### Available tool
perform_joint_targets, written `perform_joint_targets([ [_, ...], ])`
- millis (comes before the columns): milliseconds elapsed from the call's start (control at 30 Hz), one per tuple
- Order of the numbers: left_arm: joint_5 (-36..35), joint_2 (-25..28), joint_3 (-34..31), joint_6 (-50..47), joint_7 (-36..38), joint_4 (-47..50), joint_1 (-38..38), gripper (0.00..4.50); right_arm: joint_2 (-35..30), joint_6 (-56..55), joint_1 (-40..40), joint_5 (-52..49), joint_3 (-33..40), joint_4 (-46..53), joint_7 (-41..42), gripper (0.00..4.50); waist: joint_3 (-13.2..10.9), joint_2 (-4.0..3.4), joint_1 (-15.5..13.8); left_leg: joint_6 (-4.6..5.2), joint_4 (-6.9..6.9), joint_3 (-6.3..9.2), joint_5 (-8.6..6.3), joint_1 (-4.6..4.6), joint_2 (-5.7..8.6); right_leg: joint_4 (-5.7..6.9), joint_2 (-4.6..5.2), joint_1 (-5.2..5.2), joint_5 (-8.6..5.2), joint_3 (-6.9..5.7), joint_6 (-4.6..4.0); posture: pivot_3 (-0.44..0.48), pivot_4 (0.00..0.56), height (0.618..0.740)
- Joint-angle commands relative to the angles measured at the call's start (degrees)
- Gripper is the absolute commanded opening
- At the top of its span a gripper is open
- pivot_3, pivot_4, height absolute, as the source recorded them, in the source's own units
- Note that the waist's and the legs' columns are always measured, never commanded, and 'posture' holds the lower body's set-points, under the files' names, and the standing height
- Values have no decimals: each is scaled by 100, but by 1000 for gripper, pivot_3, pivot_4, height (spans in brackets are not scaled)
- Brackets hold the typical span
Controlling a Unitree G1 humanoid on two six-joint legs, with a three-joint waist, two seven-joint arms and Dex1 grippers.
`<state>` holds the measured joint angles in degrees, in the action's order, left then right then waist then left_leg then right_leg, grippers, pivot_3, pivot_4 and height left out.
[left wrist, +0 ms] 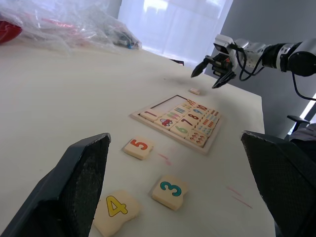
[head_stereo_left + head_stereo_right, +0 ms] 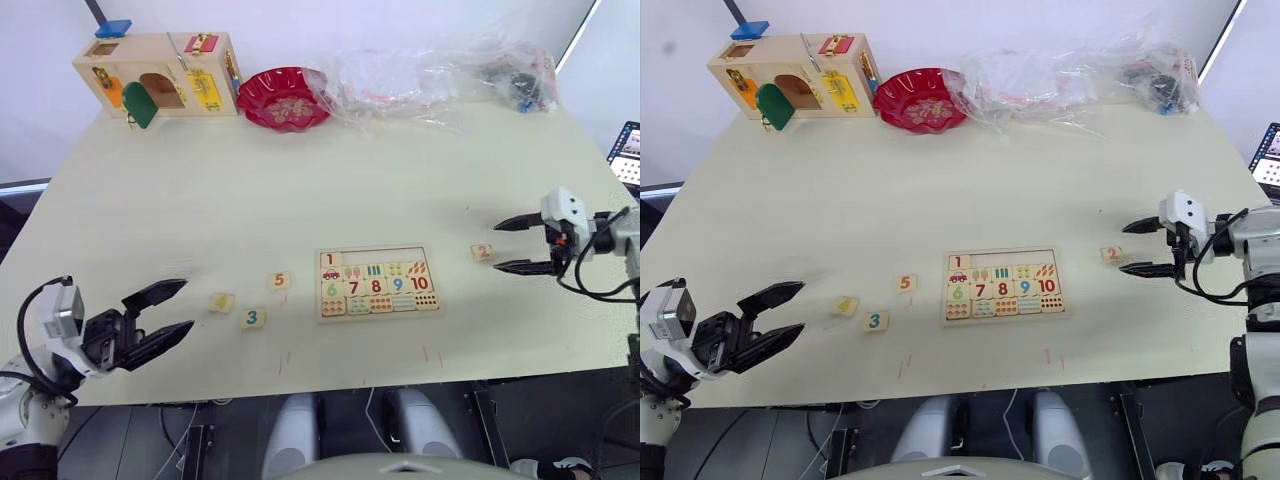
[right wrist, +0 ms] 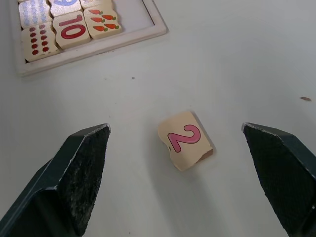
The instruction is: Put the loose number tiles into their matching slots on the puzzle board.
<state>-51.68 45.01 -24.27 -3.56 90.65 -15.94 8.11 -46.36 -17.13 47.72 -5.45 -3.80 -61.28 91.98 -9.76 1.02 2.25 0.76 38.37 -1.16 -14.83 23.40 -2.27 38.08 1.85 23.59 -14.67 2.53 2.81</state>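
Pale-wood tile 2 [image 3: 185, 139] lies flat on the counter [image 2: 300, 190] just ahead of the right tool [image 2: 522, 245], whose two black fingers are spread wide and hover to either side of it without touching. The puzzle board [image 2: 378, 283] sits farther ahead of that tool, with tile 1 [image 2: 329, 260] already seated at one end of its top row and only the rest of that row bare. Tiles 5 [image 2: 279, 281], 4 [image 2: 221, 302] and 3 [image 2: 252, 319] lie loose just ahead of the left tool [image 2: 167, 311], which is also spread open and carries nothing.

The main risk sits with tile 2. It is thin and lies rotated against the line of the fingers, so a closing pinch would likely meet its corners, spinning it or squirting it away across the smooth counter. Coming down too shallow would probably let the fingertips ride over its top face. Even with a good grip, a tile carried askew may catch on the board's raised frame or shove the light board along the counter. On the left, the three tiles lie near each other, so a wide approach to one could nudge its neighbours.
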Motion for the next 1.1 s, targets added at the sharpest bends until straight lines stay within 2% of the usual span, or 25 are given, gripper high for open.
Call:
perform_joint_targets([
  [33,-254,173,-43,147,185,163,108,4500,69,-263,290,212,-1,-393,-73,4482,0,0,6,0,0,0,0,0,0,1,2,0,0,0,0,0,150,740],
  [600,-338,227,24,314,185,151,231,4500,335,-424,486,652,29,-897,-439,4482,-1,-3,10,0,0,-1,0,-3,2,5,2,0,0,1,0,0,150,740],
  [1100,-252,212,-256,-71,184,537,140,4500,410,34,550,791,30,-1066,-548,4482,-1,-2,12,0,1,-3,0,-7,4,6,2,-3,0,2,0,0,150,740],
])
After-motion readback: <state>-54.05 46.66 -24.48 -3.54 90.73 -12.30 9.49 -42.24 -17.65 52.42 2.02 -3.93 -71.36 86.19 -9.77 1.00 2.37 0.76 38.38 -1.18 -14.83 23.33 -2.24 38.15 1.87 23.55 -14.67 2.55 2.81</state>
